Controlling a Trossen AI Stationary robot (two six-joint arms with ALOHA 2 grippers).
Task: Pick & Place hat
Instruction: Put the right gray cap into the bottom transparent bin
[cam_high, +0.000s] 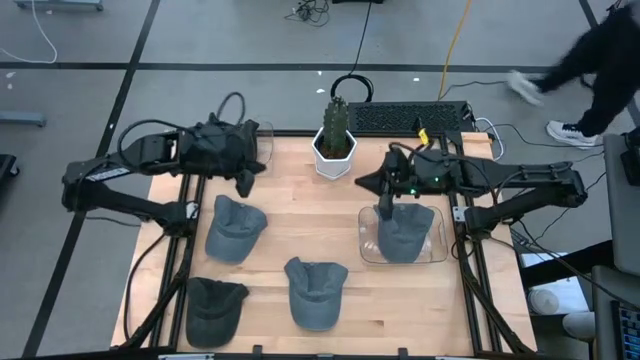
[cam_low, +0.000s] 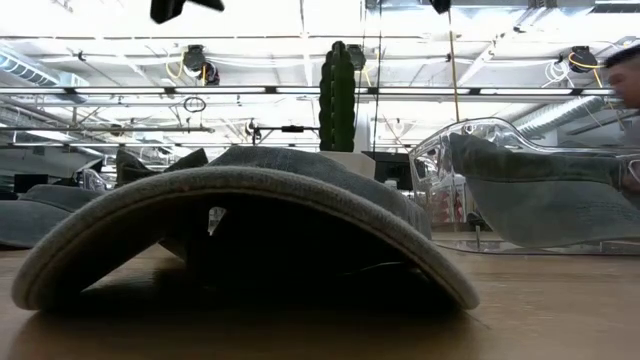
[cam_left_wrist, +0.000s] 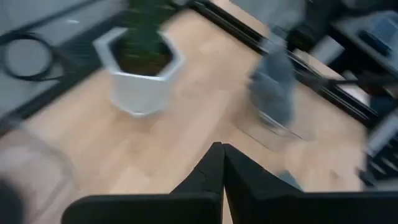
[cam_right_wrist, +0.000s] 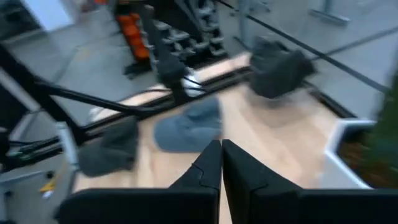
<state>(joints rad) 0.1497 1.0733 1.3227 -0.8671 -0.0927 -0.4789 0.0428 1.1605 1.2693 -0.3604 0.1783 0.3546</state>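
Note:
Several hats lie on the wooden table: a grey-blue hat (cam_high: 236, 228) at the left, another (cam_high: 316, 292) at the near middle, and a darker hat (cam_high: 215, 308) at the near left. One more hat (cam_high: 405, 232) lies in a clear container (cam_high: 433, 252) at the right. My left gripper (cam_high: 250, 175) hangs shut above the table's far left, with nothing between its fingers (cam_left_wrist: 222, 163). My right gripper (cam_high: 372, 186) is shut too and hovers over the container's far edge, also holding nothing (cam_right_wrist: 221, 158).
A white pot with a cactus (cam_high: 335, 145) stands at the far middle, between the two grippers. Black frame rails (cam_high: 462, 250) run along the table's left and right sides. A person (cam_high: 590, 60) walks on the floor beyond the far right corner.

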